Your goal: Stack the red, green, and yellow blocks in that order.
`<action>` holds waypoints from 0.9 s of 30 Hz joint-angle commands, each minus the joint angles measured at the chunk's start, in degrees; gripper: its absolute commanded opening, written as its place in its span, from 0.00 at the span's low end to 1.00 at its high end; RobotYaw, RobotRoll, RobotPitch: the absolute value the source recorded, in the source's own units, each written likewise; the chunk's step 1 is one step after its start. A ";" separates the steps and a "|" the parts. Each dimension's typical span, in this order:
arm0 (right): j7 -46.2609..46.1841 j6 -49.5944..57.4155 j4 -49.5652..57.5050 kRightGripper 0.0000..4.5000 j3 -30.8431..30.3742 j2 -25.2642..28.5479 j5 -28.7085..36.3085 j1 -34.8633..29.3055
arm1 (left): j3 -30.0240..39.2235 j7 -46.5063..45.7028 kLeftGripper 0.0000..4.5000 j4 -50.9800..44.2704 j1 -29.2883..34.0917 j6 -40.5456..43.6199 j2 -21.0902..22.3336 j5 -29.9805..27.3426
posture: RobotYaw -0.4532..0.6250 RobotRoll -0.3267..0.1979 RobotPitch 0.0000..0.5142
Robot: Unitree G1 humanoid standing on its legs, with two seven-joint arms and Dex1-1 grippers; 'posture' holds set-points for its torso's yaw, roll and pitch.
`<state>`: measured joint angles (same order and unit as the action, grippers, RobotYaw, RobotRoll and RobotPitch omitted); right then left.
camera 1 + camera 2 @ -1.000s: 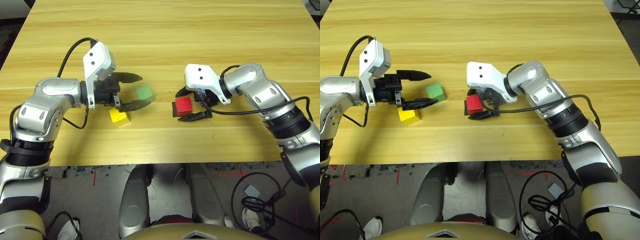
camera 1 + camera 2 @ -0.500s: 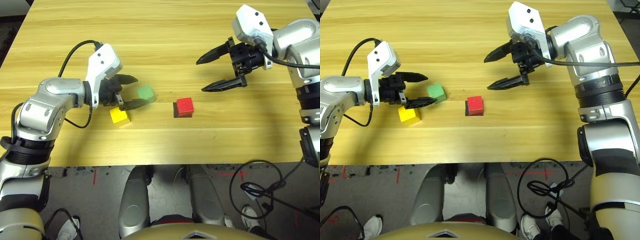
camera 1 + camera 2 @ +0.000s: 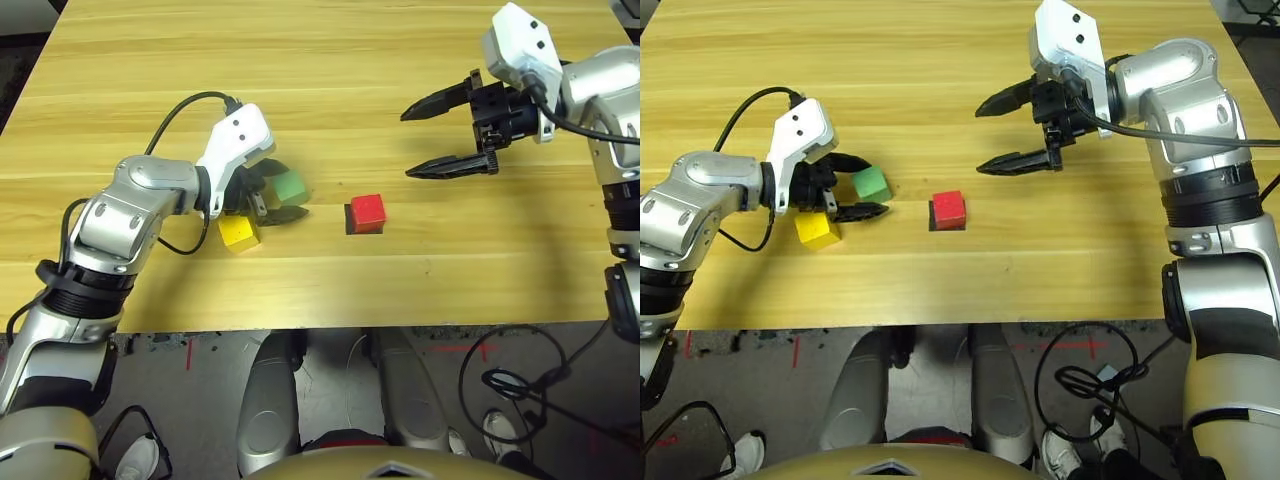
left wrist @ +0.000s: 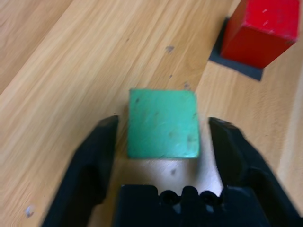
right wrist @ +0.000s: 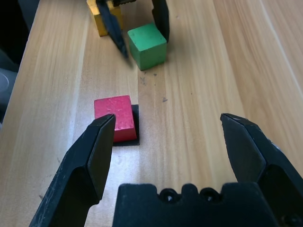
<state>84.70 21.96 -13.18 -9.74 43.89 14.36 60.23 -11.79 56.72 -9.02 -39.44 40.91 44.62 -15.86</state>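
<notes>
The left gripper (image 4: 163, 142) has its 2 black fingers (image 4: 92, 163) on either side of the green block (image 4: 163, 123). There is a small gap on each side, so it is not squeezing the block yet. The block lies straight ahead of it, flat on the table (image 3: 330, 60). The yellow block (image 3: 238, 233) sits just beside this arm. The red block (image 3: 367, 212) waits on the black square patch (image 5: 136, 126), a little way off toward the right arm. The right gripper (image 3: 452, 133) is wide open, holds nothing and hangs high, well apart from the blocks. I think the left arm does the next lift.
</notes>
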 commanded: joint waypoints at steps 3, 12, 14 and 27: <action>-0.11 0.34 1.68 1.00 1.17 1.07 0.72 -1.54 | -0.01 0.69 0.46 -0.99 -1.54 1.84 -0.16 -0.41 | 0.58 0.62 0.63; 0.31 -1.36 3.28 1.00 0.76 3.30 -0.15 -7.72 | -2.52 3.49 0.46 -4.33 -17.26 11.62 -4.66 -5.01 | 0.58 0.71 0.67; -0.17 -0.99 4.30 1.00 0.89 3.59 -0.02 -9.49 | -3.73 3.45 0.46 -6.13 -19.71 15.70 -6.42 -6.72 | 0.57 0.73 0.67; -1.88 0.41 7.46 1.00 2.09 5.31 0.69 -13.10 | -8.20 -0.86 0.46 -6.59 -22.89 21.26 -11.05 -7.77 | 0.53 0.74 0.68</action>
<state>82.75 21.67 -7.30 -8.43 48.31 14.30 48.10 -18.60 55.87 -15.19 -62.42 62.76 33.46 -24.27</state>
